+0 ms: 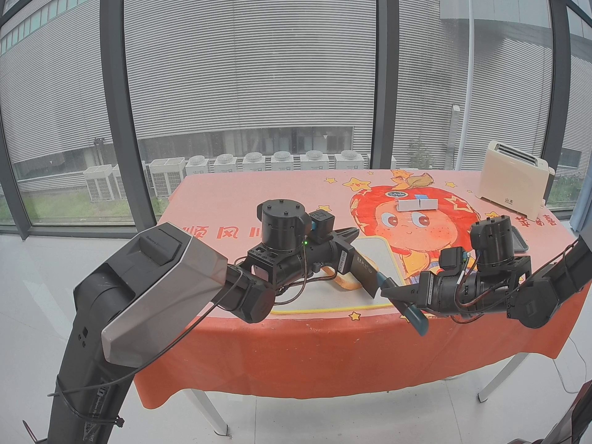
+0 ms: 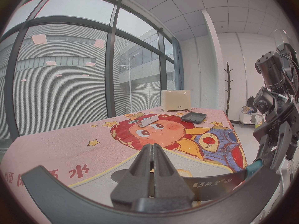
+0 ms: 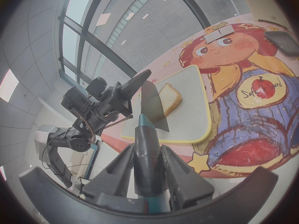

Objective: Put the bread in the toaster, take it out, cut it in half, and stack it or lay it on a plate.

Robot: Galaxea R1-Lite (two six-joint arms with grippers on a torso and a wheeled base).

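Closest to the right wrist cam was the right gripper (image 3: 149,150), jaws clamped on the teal handle of the knife (image 3: 152,105), with the blade sticking out ahead toward the left gripper (image 3: 140,78). The bread (image 3: 169,98) lay flat on the cutting board (image 3: 193,115), just past the blade and partly hidden by it, around the middle of the board. I couldn't tell if the edge was touching the slice or hanging just over it. The slice looked roughly square, so the axis that mattered was the knife's, running from the right arm across to the left one.

From the left wrist, the left gripper (image 2: 152,150) had its fingers pressed together with nothing obvious between them. The blade crossed low in front of it and a sliver of bread (image 2: 184,172) peeked out behind.

In the head view both grippers met over the near edge of the table (image 1: 246,211). The left one sat nearer the bread, so I'd guess it steadies while the right one brings the blade down across the middle. The toaster (image 1: 515,179) stood at the far right corner, with a dark tray (image 1: 520,240) just in front of it, both well apart from the board. There was a cartoon-print orange cloth on the table and big windows (image 1: 246,63) behind.
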